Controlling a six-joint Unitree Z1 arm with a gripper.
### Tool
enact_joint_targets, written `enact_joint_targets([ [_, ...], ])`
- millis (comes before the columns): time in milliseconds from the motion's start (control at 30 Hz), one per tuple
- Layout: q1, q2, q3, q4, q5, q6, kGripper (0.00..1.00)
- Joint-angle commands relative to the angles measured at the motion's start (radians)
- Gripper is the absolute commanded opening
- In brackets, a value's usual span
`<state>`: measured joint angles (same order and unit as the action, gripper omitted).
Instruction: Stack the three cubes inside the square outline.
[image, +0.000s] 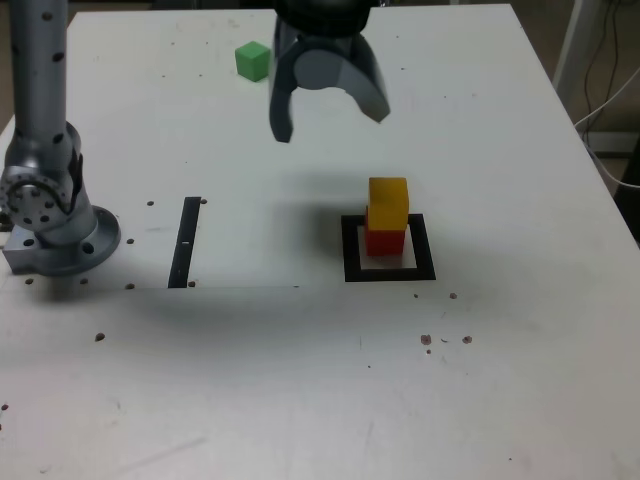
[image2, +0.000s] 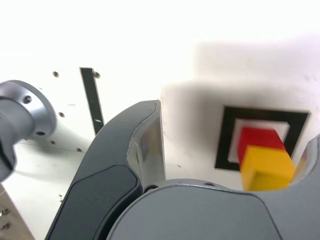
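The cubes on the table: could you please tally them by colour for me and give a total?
Red cube: 1, under the yellow one
Yellow cube: 1, on top of the red one
Green cube: 1, off by itself, outside the black square outline
Total: 3 cubes

White bench (image: 500, 380), dark spots scattered over it, faint scuffs near the exterior view's bottom. Narrow black strip (image: 185, 243) flat on bench, towards the exterior view's left, spots (image: 191, 284) beside it; also seen in wrist view. Off the bench, exterior view's right: pale post (image: 579, 45), thin dark wires (image: 615, 60), white cable (image: 598, 155), dark thing at frame edge, too cropped to tell.
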<state>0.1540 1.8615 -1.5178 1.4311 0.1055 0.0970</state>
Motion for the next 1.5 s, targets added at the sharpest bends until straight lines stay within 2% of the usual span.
enact_joint_targets([
  [0,0.040,-0.007,0.017,-0.005,0.004,0.023,1.00],
  [433,0.313,0.009,0.040,-0.020,0.039,0.170,1.00],
  [900,0.597,0.113,-0.056,-0.027,0.060,0.341,1.00],
  [1200,0.729,0.209,-0.178,-0.001,0.063,0.408,1.00],
  [1467,0.794,0.274,-0.281,0.038,0.063,0.414,1.00],
])
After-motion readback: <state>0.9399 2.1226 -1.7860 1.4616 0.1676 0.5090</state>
